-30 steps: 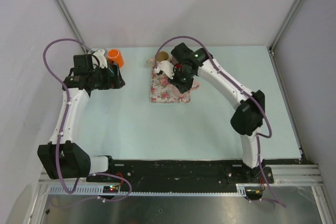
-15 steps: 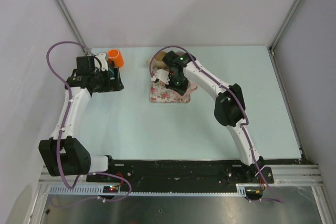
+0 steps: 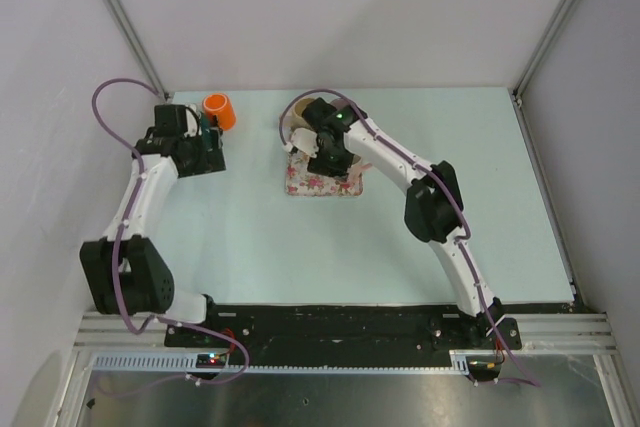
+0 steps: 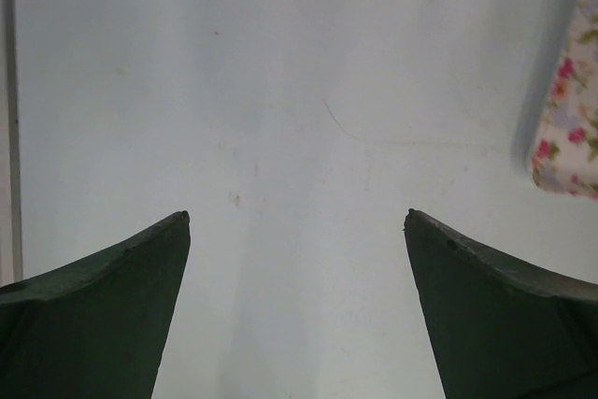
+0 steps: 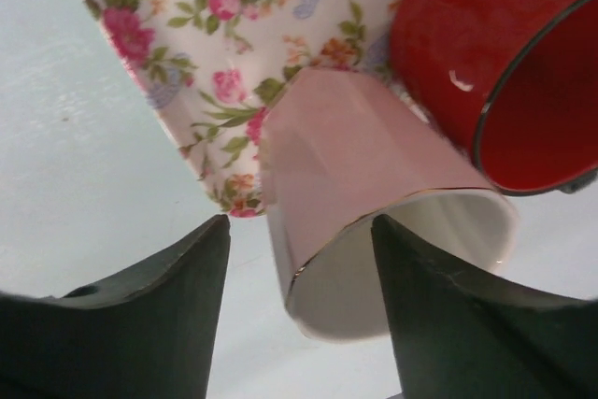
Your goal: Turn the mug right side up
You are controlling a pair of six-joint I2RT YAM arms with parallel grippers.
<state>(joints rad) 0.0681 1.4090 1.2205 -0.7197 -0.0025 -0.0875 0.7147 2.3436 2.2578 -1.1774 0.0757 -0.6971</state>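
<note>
right now the pink mug [image 5: 346, 165] lies on its side, not upright. its base end rests on the floral cloth [image 5: 215, 35] and its open rim pokes past the cloth's edge over the table [image 5: 84, 165], white inside showing. the cloth sits near the far edge of the table, about mid-width. a red mug [image 5: 467, 53] is also on its side, just beside the pink one on the cloth, mouth facing much the same way; cannot tell if the two touch.

the right gripper [image 5: 299, 221] is low at the pink mug's rim end, jaws wide, one finger outside the mug and one over its open mouth. one finger [image 5: 439, 324] overlaps the rim in the wrist view, cannot tell if it touches. the other finger stands just apart from the mug wall. not clamped on it. in the top view the right arm reaches across to the far left part of the cloth, and the gripper body hides most of both mugs.

the left gripper [image 4: 297, 216] has its jaws wide too, only bare table between them, a corner of the cloth at the right side of its wrist view. in the top view it sits near the far left corner of the table, just on the near side of an orange cup [image 3: 218, 109] and well apart from the cloth.
</note>
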